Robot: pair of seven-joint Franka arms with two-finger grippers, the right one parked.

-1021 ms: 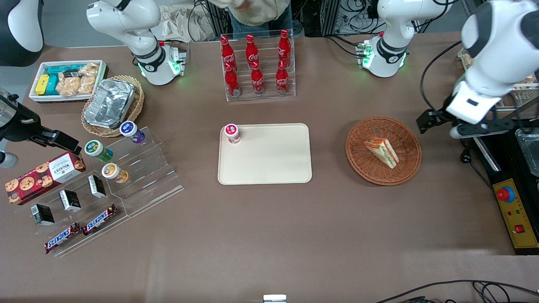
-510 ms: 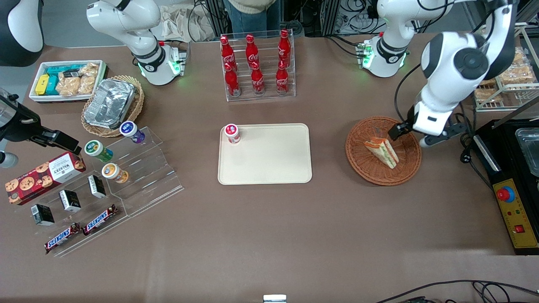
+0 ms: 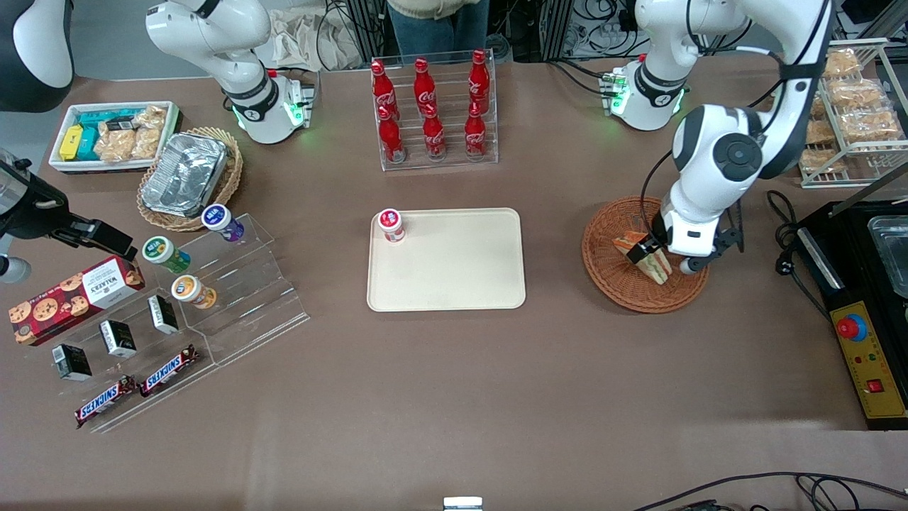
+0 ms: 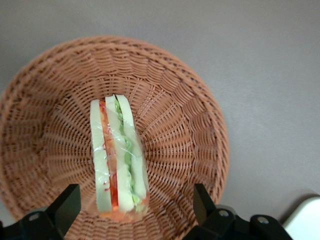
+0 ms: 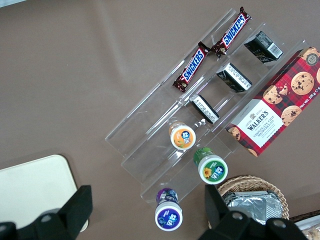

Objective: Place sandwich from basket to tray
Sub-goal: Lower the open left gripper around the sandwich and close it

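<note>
Brown tabletop [image 3: 454,397] lies bare nearest the front camera. Farther on, two Snickers bars [image 3: 135,387] and small dark cartons [image 3: 117,339] sit on a clear stepped display [image 3: 234,305] toward the parked arm's end, with a red Walkers cookie box [image 3: 74,291] beside them and three small cups [image 3: 188,259] on the higher steps.

At mid-table the cream tray [image 3: 454,273] lies flat, carrying a small red-and-white cup [image 3: 391,225] in its corner farthest from the camera, toward the parked arm's end. Toward the working arm's end, well apart from the tray, sits the reddish-brown woven basket [image 3: 617,280]. The sandwich [image 3: 656,264] lies in the basket's bowl, a wrapped white wedge showing red and green layers [image 4: 117,155]. The tool [image 3: 656,254] hangs directly over the sandwich; the wrist view shows its two dark fingers [image 4: 67,202] spread wide, one to each side of the wedge, apart from it and grasping nothing.

Farther from the camera stand a tan wicker basket holding a foil pan [image 3: 186,176], a white bin of snacks [image 3: 110,135], and a clear rack of red cola bottles [image 3: 433,110]. A wire rack of bagged pastries [image 3: 851,113] sits at the working arm's end.
</note>
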